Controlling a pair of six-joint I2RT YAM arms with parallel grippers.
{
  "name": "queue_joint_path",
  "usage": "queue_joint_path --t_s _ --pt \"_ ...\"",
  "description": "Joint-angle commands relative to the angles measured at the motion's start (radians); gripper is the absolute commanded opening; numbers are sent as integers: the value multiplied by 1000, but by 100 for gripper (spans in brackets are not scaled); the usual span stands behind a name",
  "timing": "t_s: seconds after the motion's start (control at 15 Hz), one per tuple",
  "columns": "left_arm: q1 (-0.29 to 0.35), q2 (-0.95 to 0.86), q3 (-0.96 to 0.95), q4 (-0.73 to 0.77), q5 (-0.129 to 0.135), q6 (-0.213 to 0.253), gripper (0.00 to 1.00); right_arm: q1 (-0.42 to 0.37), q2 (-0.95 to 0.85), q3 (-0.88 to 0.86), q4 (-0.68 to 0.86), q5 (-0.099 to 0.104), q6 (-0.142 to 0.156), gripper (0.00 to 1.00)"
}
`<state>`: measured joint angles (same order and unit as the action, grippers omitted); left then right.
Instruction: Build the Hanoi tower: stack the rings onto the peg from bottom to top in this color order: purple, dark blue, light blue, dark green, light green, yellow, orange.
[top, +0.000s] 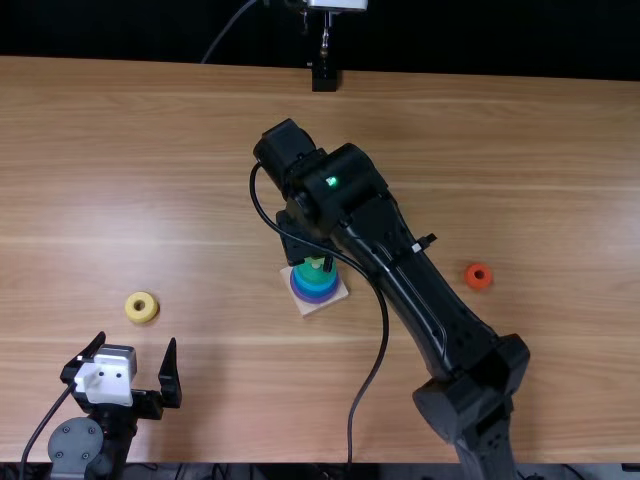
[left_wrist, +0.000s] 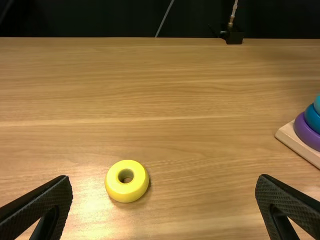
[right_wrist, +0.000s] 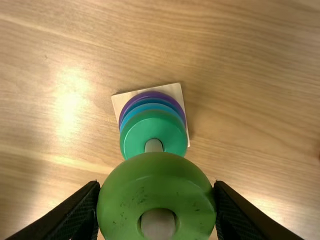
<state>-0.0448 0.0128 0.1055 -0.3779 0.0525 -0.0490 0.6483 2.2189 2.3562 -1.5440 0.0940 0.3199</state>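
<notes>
While the right gripper (right_wrist: 157, 195) clasps the glossy light green ring (right_wrist: 155, 180) over the round dark green ring (right_wrist: 136, 134), the pale wooden peg (right_wrist: 158, 224) showing in its hole, best lower it level, seating it before release; the left gripper (left_wrist: 164, 182) gapes wide.

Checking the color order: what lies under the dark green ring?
Light blue ring, dark blue ring, purple ring, then the wooden base; only the rings' rims show, their middles are covered.

The base (right_wrist: 175, 90) looks like smooth, matt wood; under it, the grained wooden table (right_wrist: 260, 65) has a soft sheen. Above the base, the light green ring (right_wrist: 155, 185) looks like glossy, specked plastic.
</notes>
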Motion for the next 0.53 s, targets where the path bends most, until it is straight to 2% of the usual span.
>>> queue_joint_path --t_s 0.0,0.07,0.13,0.2,0.47 --pt "10 -13 -105 -81 1 14 100 11 -1 18 4 4 6 4" --pt "10 -13 -105 -81 3 14 100 10 -1 21 6 4 10 28" --pt "10 -13 -105 -81 1 14 100 10 -1 20 4 4 10 78" --pt "10 -13 -105 -81 1 14 100 10 -1 18 -1 4 8 100" --pt "10 -13 -105 -81 1 14 100 8 -2 23 11 4 10 100"
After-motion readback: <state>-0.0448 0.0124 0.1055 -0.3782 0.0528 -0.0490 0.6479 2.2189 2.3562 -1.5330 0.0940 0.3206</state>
